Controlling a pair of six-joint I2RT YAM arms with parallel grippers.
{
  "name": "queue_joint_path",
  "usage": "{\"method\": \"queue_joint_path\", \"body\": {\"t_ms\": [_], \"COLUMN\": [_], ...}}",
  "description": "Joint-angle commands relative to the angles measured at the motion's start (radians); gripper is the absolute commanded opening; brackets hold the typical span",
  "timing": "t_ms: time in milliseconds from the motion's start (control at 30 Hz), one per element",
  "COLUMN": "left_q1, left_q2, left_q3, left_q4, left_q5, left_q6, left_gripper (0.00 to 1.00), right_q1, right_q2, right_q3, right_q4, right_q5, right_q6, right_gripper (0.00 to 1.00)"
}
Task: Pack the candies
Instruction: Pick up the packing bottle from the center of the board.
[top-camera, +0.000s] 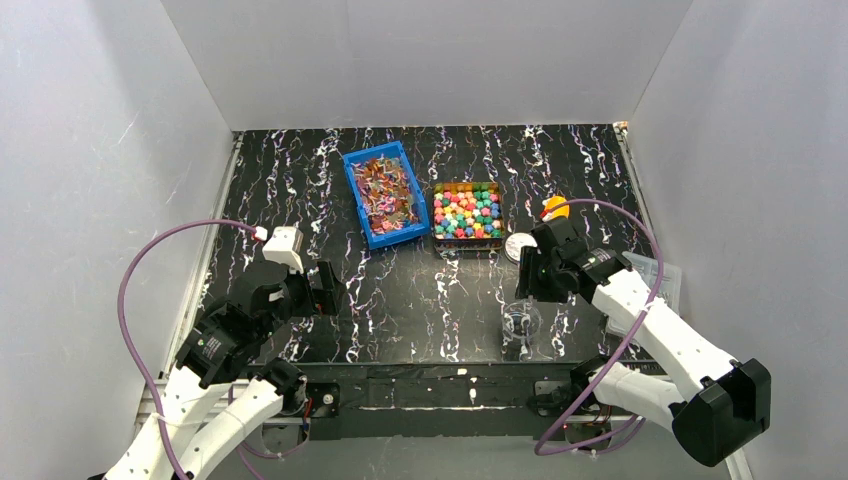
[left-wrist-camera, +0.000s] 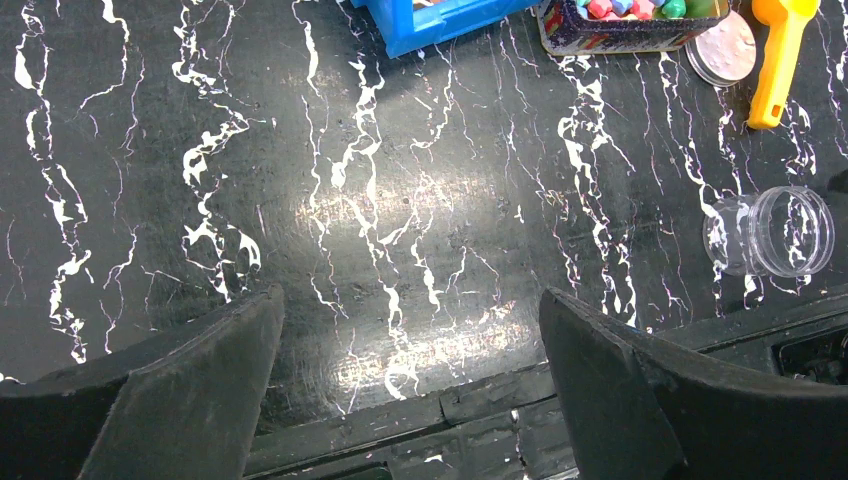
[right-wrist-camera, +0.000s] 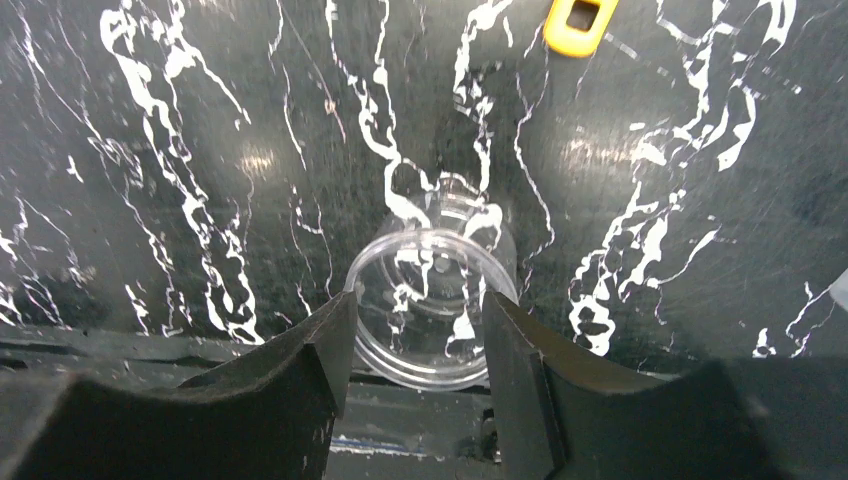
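Note:
The candies (top-camera: 467, 210), small and in several bright colours, fill a dark tray (top-camera: 468, 241) at the table's middle back; a few candies (left-wrist-camera: 620, 8) show at the top of the left wrist view. A clear empty jar (top-camera: 521, 325) stands upright near the front edge. My right gripper (top-camera: 527, 290) hovers just above it. In the right wrist view the jar's rim (right-wrist-camera: 432, 372) shows between and behind the parted fingers (right-wrist-camera: 330, 340), and the right gripper (right-wrist-camera: 420, 297) holds nothing. My left gripper (top-camera: 335, 290) is wide open and empty at the front left, and the left gripper (left-wrist-camera: 412, 320) looks down on bare table.
A blue bin (top-camera: 352, 187) of wrapped sweets stands left of the tray. A round lid (top-camera: 520, 246) and a yellow scoop (top-camera: 553, 207) lie to the tray's right. A clear plastic box (top-camera: 650, 285) sits by the right wall. White walls close in three sides.

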Motion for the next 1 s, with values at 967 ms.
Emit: {"method": "queue_joint_path", "body": {"t_ms": [967], "left_q1": [0.003], "left_q2": [0.006], "left_q3": [-0.010], "left_q4": [-0.005], "left_q5": [0.011], "left_q6": [0.013], "left_gripper": [0.99], "right_q1": [0.166], "right_q2": [-0.022], "right_q3": [-0.177], "right_q4": [-0.004], "right_q5": [0.168], "right_q6": [0.169], "right_gripper": [0.31]}}
